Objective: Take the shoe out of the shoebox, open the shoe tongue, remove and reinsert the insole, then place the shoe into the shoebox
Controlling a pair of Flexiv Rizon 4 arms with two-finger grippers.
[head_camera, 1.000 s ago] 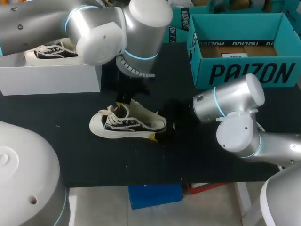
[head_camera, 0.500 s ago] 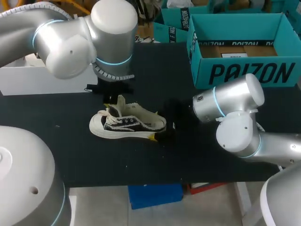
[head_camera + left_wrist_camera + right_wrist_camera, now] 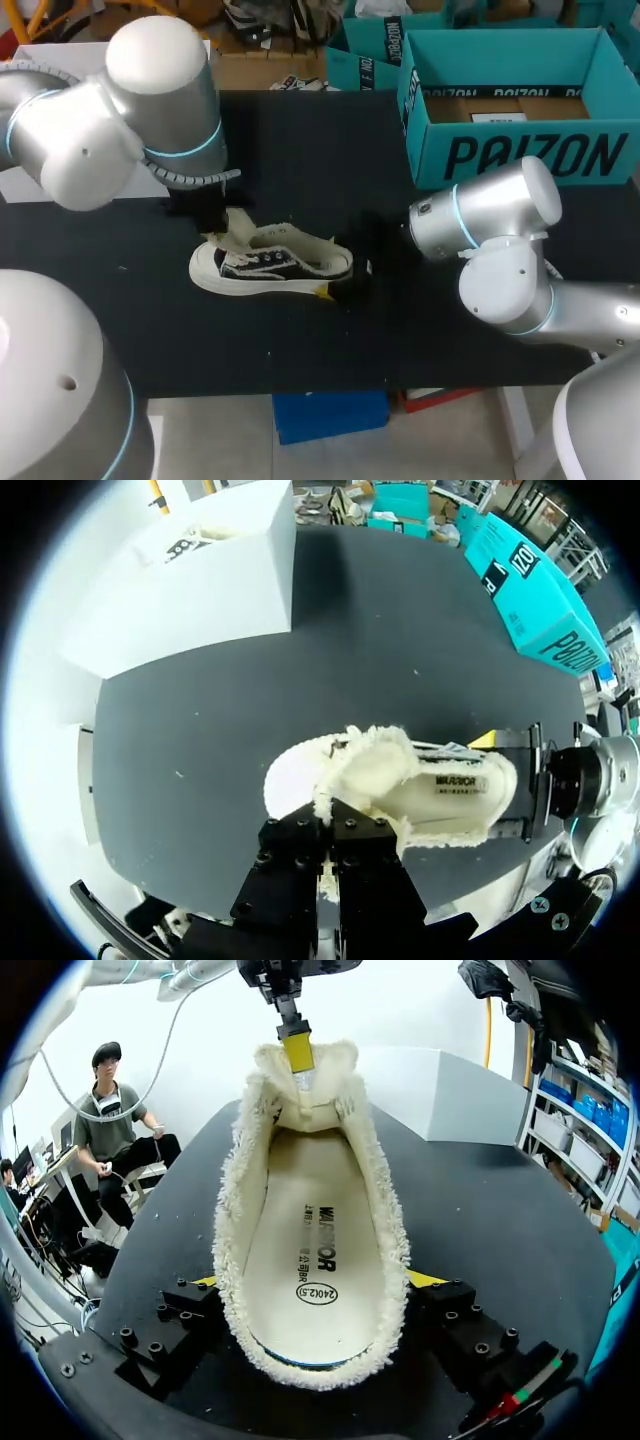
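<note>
A cream, fleece-lined low shoe (image 3: 272, 266) with a black side lies on its sole on the black table (image 3: 300, 150), toe to the left. My right gripper (image 3: 346, 284) stands wide around its heel, one finger pressed on each side (image 3: 318, 1280), so it holds the shoe (image 3: 310, 1240). My left gripper (image 3: 222, 214) is over the toe end, shut on the shoe tongue (image 3: 327, 802), which is folded forward off the opening (image 3: 298, 1058). The insole (image 3: 312, 1260) lies flat inside and shows except for its front, which is under the toe upper.
An open teal shoebox (image 3: 515, 110) stands at the back right of the table. A white box (image 3: 200, 580) stands at the back left, with another shoe on it. The mat in front of the shoe is bare.
My left arm has swung left and lower, drawing the tongue from above the laces toward the toe. The shoe and my right arm have stayed put.
</note>
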